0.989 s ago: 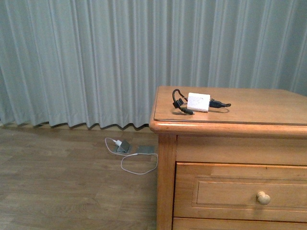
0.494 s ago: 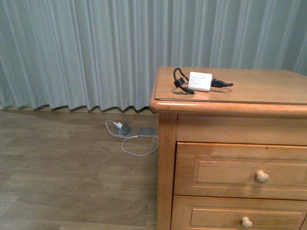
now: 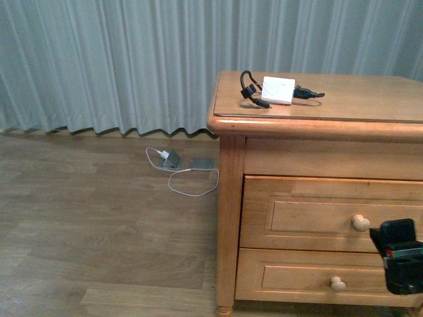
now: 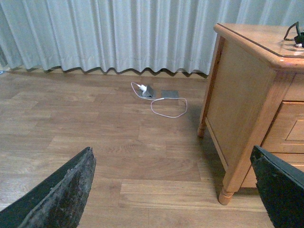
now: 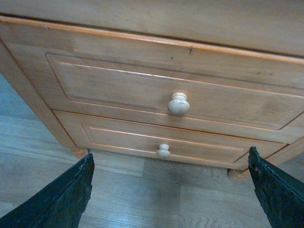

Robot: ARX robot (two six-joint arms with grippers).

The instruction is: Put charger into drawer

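Observation:
The white charger [image 3: 278, 90] with its looped black cable lies on top of the honey-coloured dresser [image 3: 317, 142], near the top's left end. The upper drawer [image 3: 330, 212] is shut, with a round pale knob [image 3: 360, 223]. It also shows in the right wrist view [image 5: 156, 88] with its knob [image 5: 178, 104]. My right gripper [image 3: 400, 256] is open and empty, low in front of the drawers, right of the knob. My left gripper [image 4: 175, 190] is open and empty over the floor, left of the dresser. A bit of black cable [image 4: 294, 35] shows on the dresser top.
The lower drawer [image 3: 317, 277] with a smaller knob [image 3: 338, 284] is shut. A white plug with thin white cable [image 3: 188, 181] and grey plates [image 3: 201, 162] lie on the wooden floor by the grey curtain [image 3: 119, 59].
The front view has tilted downward, so the dresser sits higher in frame and both drawers show. My right gripper has come into view at the lower right.

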